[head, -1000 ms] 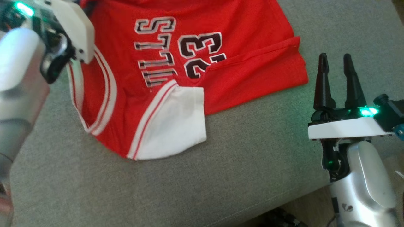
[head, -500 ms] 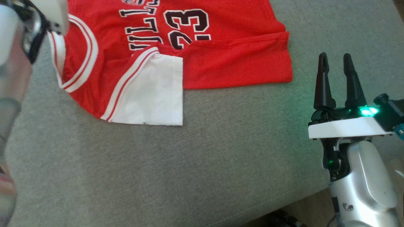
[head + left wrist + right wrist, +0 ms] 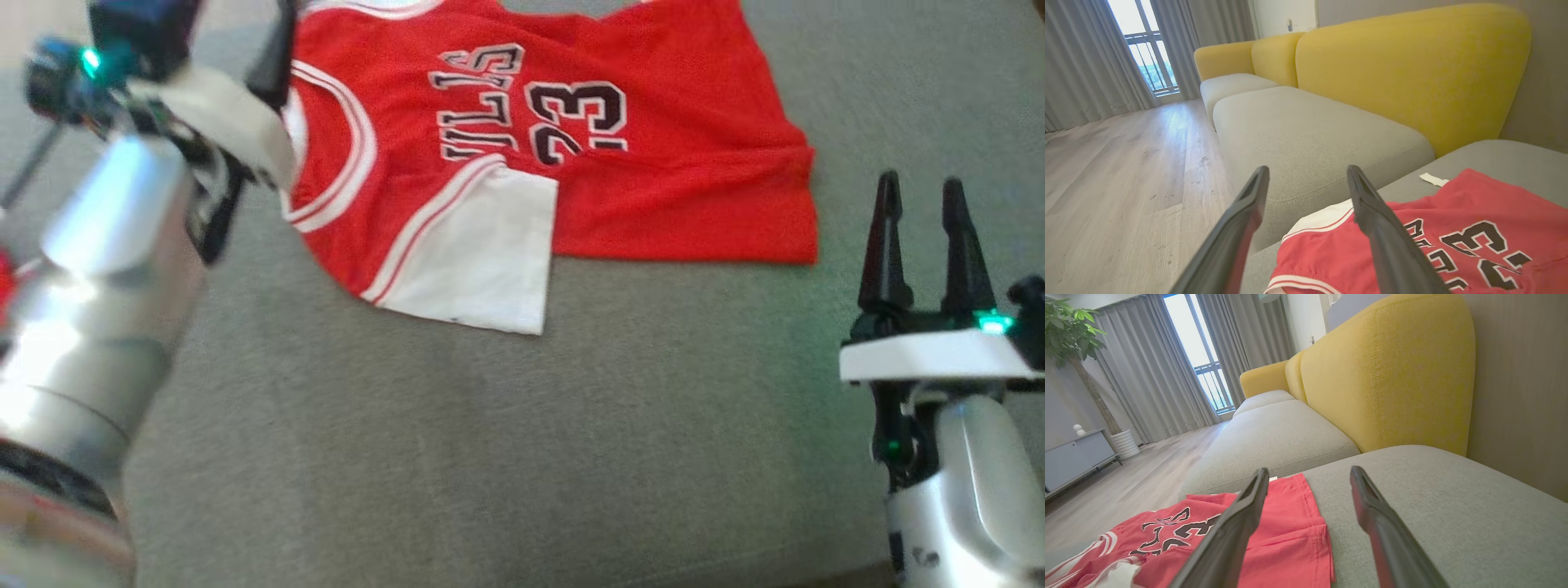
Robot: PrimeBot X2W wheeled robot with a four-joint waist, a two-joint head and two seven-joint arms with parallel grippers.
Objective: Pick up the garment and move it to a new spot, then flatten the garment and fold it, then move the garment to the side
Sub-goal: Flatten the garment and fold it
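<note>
Lying across the grey seat cushion (image 3: pixel 490 457) of a sofa, the red basketball jersey (image 3: pixel 669 196) shows its front, with the black-and-white number 23 and a row of lettering beside it. It is not fully flat: a white panel (image 3: pixel 482 253) with red-striped trim is turned over at its near edge, and shallow creases run toward its right hem. White bands edge the curved neckline on its left side.

The left gripper (image 3: pixel 1307 171) is at the jersey's left edge, by that neckline trim. Its jaws stand wide apart with nothing between them. In the left wrist view one finger crosses in front of the red cloth, but whether it touches the fabric cannot be told. The head view shows this arm blurred, its pale forearm low at the left.

The right gripper (image 3: pixel 920 181) is above the cushion off the jersey's right hem, apart from the cloth. Its jaws are also spread and empty. In the right wrist view the jersey's hem corner lies just behind one finger.

A small white tag (image 3: pixel 1433 179) sticks out at the jersey's far edge. Behind the seat rises a yellow backrest (image 3: pixel 1412 73). Beyond the sofa are a wooden floor (image 3: pixel 1126 163), grey curtains (image 3: pixel 1077 61) and a potted plant (image 3: pixel 1069 326).
</note>
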